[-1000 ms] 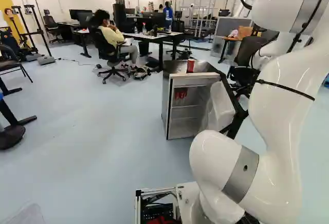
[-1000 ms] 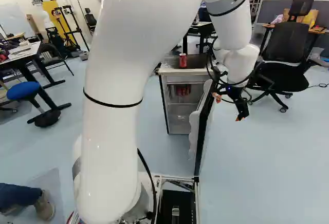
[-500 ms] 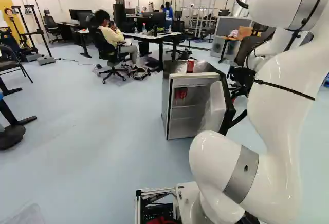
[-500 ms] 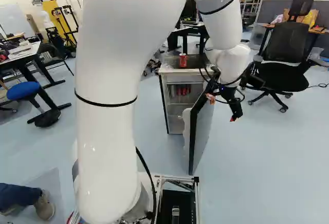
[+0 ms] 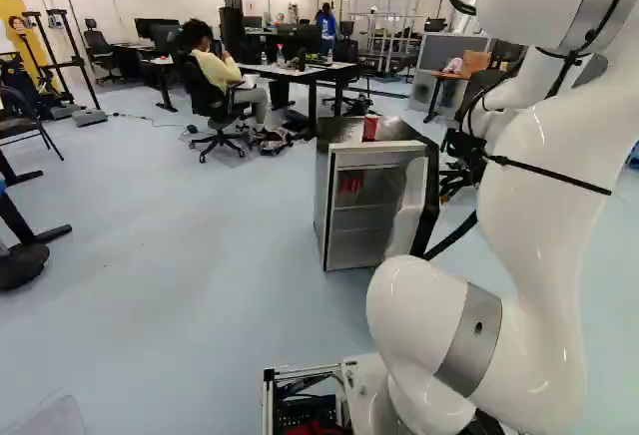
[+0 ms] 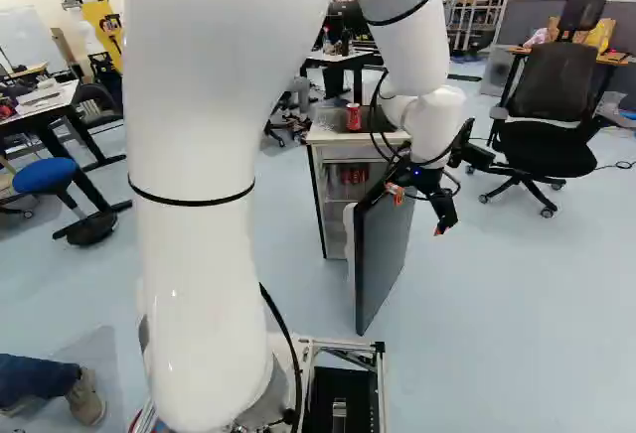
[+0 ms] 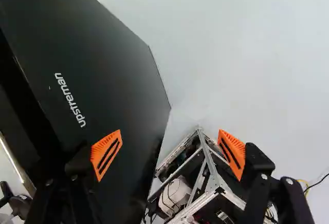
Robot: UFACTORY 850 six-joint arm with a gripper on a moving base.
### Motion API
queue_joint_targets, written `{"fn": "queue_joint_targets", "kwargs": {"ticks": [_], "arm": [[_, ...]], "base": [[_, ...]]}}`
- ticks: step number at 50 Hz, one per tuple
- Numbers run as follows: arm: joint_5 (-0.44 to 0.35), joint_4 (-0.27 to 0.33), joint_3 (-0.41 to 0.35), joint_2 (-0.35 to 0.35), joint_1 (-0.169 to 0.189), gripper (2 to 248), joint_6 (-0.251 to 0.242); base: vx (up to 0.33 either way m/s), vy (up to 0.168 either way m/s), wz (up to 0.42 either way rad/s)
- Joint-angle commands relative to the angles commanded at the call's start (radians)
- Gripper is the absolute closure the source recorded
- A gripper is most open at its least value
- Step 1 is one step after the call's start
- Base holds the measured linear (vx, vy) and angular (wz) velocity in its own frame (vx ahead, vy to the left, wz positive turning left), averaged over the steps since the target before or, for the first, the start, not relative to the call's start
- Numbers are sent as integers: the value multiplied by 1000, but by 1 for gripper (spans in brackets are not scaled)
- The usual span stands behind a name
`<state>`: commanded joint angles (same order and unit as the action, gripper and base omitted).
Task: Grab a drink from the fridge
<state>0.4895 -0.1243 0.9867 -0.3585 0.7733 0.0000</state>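
Red cans (image 5: 350,185) stand inside the open fridge (image 5: 321,201) in the left base view, a single can (image 5: 370,129) on top. In the right base view we see our hand (image 6: 417,213) near the fridge door (image 6: 384,254). In the wrist view its fingers (image 7: 106,154) are released, wide apart.

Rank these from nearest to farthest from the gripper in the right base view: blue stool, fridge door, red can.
1. Fridge door: close beside it, swung open.
2. Red can: beyond the door, on top of the fridge.
3. Blue stool: at the view's left.
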Motion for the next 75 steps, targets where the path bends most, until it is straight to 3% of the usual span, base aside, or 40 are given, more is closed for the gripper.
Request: {"fn": "queue_joint_targets", "kwargs": {"ticks": [75], "arm": [[-4,153,-158,119,-171,3,0]], "base": [[0,0,0]]}}
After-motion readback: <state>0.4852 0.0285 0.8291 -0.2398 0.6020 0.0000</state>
